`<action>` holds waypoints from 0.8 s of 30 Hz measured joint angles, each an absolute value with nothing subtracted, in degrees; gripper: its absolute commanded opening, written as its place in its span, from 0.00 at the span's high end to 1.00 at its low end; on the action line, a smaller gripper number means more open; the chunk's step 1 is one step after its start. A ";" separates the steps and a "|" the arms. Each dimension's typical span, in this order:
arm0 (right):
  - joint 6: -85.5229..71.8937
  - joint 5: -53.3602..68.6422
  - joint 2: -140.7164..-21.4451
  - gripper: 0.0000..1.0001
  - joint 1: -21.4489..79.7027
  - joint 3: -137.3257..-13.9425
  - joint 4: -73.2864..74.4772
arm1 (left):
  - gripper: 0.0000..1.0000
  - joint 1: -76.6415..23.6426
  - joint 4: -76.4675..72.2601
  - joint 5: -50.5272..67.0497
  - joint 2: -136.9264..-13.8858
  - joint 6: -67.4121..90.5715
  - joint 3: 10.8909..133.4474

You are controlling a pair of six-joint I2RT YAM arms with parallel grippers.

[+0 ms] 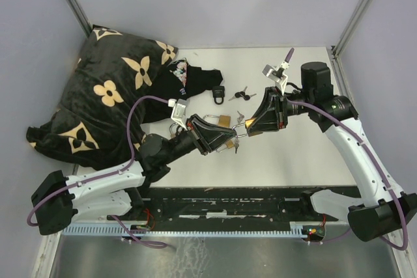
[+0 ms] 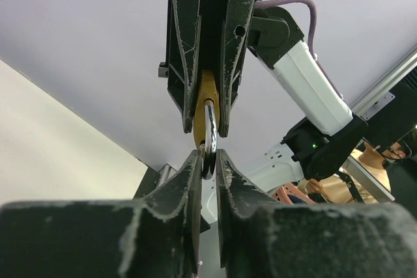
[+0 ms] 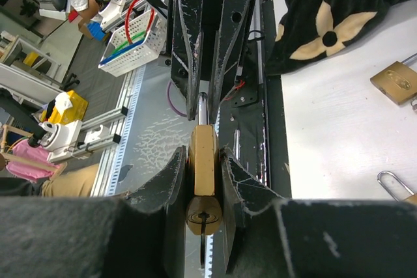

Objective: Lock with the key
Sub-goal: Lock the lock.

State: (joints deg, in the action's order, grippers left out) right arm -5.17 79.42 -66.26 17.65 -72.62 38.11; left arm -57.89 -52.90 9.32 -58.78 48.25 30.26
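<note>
Furthest to the left of the left claw [image 2: 208, 157], a dark cloth with pale flowers [image 1: 104, 102] was seen heaped on the worktop [image 1: 293, 154], clear of the work. The left claw itself was drawn narrow, its tips pressed on either side of the steel shackle [image 2: 210, 128], so that the loop appeared to be pinched between them. Directly beyond those tips, held off the worktop between the two arms, was the brass padlock [image 3: 203, 193]. Its body was clamped flat between the fingers of the right claw [image 3: 203, 154], which met the left one tip to tip. The keyhole [image 3: 203, 218] was turned back toward the right wrist and was seen with a key in it. Just behind the two claws a second brass padlock [image 1: 222, 120] was lying, and further beyond them a small black padlock [image 1: 218, 94] and a pair of keys [image 1: 238, 93], all untouched. The step in hand was judged to be the steadying of the padlock in both claws, with the key already in the lock. For the next move one claw would probably have to be freed, the key in the slot gripped and turned. As that slot faced the right wrist, the lock might first need to be turned or handed over.
</note>
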 measured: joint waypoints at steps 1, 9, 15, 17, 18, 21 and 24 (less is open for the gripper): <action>-5.15 79.42 -66.26 0.98 17.65 -72.47 38.13 | 0.96 -57.89 -52.93 9.52 -59.00 48.25 30.37; -5.17 79.15 -65.93 0.98 17.45 -72.23 38.06 | 0.97 -58.00 -53.41 10.66 -59.99 47.92 31.00; -9.10 79.48 -63.79 0.98 16.56 -70.13 34.39 | 0.97 -59.99 -55.59 9.76 -63.37 46.35 32.62; -11.03 79.79 -63.31 0.98 16.36 -69.80 32.64 | 0.97 -60.93 -57.30 9.15 -64.99 45.28 33.39; -12.03 80.20 -63.20 0.98 16.38 -69.60 31.86 | 0.97 -61.34 -58.52 9.02 -65.76 45.01 33.50; -15.40 81.56 -62.74 0.98 15.94 -68.36 27.99 | 0.97 -61.65 -61.14 9.15 -67.22 44.75 33.65; -18.24 83.48 -62.61 0.98 15.51 -67.59 24.36 | 0.97 -61.65 -64.25 10.09 -68.66 44.80 33.85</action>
